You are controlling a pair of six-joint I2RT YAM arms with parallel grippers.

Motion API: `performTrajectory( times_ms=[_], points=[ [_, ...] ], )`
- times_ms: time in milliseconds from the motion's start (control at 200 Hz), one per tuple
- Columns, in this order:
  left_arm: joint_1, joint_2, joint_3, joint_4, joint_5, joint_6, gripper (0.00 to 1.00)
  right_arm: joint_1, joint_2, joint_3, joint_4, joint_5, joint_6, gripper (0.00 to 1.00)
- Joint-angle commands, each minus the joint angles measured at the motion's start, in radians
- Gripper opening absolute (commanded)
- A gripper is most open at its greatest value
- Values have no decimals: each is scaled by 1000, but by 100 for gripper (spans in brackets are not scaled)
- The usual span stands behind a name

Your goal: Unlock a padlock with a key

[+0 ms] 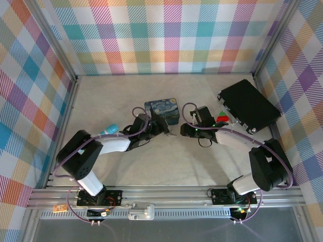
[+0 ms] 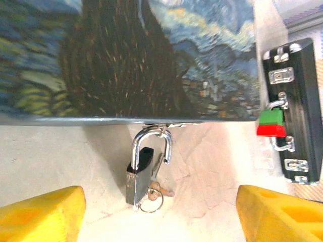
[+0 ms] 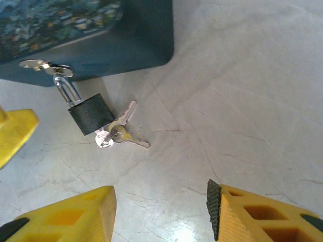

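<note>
The padlock (image 2: 136, 177) hangs by its silvery shackle (image 2: 151, 142) from the hasp of the blue painted tin (image 2: 151, 55). One leg of the shackle stands free of the dark body. The key (image 2: 154, 191) lies on a small ring with others at the body's lower end, on the table. My left gripper (image 2: 161, 222) is open, with its yellow fingers (image 2: 43, 214) well apart on either side of the lock and touching nothing. In the right wrist view the padlock (image 3: 92, 114) and key (image 3: 122, 134) lie ahead of my open right gripper (image 3: 161, 212), which holds nothing.
The blue tin (image 1: 161, 111) sits mid-table between both arms. A flat black case (image 1: 250, 106) lies at the back right, with a green-and-red lock (image 2: 271, 123) on its latch. Checked walls close in three sides.
</note>
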Motion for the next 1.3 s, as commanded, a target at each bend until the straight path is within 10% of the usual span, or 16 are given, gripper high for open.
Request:
performTrajectory(
  times_ms=[0,495,1295],
  points=[
    [32,-91,-35,-82,-25,0,79,67,46,82,-50,39,-109,52],
    [268,-309,-84,-170,-25,-16,79,333,435,489,-306,396,-172,62],
    [307,-322,-151,-94,10,-30,79,352,514,474,-212,542,-181,33]
  ],
)
